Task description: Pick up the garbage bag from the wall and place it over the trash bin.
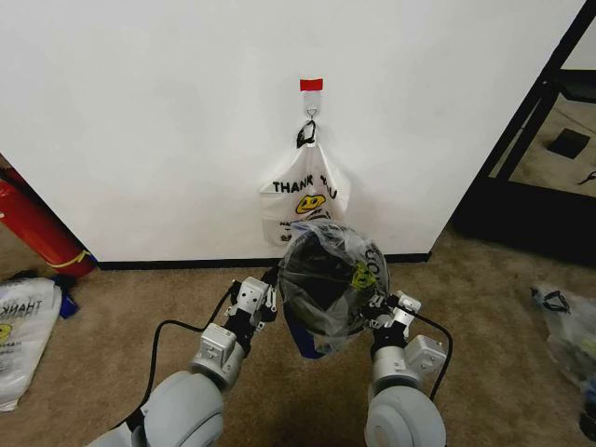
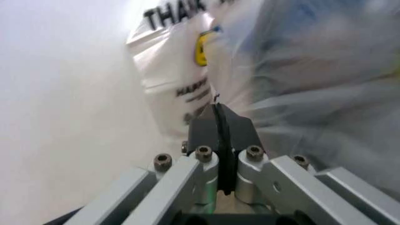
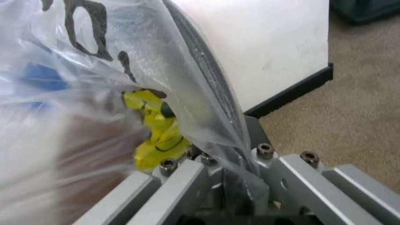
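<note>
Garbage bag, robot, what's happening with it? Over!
Left gripper and right gripper both shut on the garbage bag. Bag stretched over the trash bin. White bag hangs on wall behind.

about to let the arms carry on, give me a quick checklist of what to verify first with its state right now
1. Left gripper shut on the garbage bag: ok, the fingers meet with film pinched between them.
2. Right gripper shut on the bag: ok, film runs down between its fingers.
3. Bag over the trash bin: ok on top, the bin's dark mesh shows through the film between the grippers.
4. Bag pulled fully down the bin: cannot tell, the lower part is hidden.
5. Bag off the wall: ok; an opaque THANK YOU bag hangs on the hook.
6. Bin standing square on the carpet: cannot tell.
</note>
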